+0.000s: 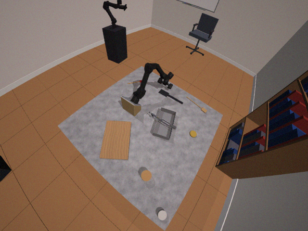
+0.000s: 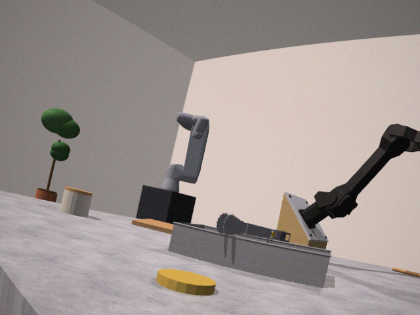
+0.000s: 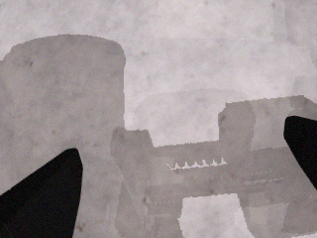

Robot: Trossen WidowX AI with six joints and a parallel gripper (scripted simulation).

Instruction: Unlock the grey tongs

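Observation:
The grey tongs [image 1: 162, 120] [image 2: 257, 230] lie closed across the grey roasting tin [image 1: 160, 136] [image 2: 251, 260]. Their hinge end sticks out over the side towards the arm's base, and their scalloped tips rest at the opposite wall. The wooden board [image 1: 115, 140] [image 2: 152, 224] lies flat to the left of the tin in the top view. My gripper [image 1: 165, 83] [image 3: 185, 142] is open and empty, raised well away from the tongs, near the black spatula. The wrist view shows only the grey mat with shadows between the two black fingers. The gripper is out of frame in the exterior view.
The arm's wooden base block [image 1: 130, 107] [image 2: 292, 222] stands near the hinge end. A black spatula [image 1: 163, 93], a wooden brush [image 1: 203, 109] and a yellow disc [image 1: 193, 134] [image 2: 186, 283] lie around the tin. An orange-lidded canister [image 1: 146, 175] [image 2: 76, 202] stands beyond the board.

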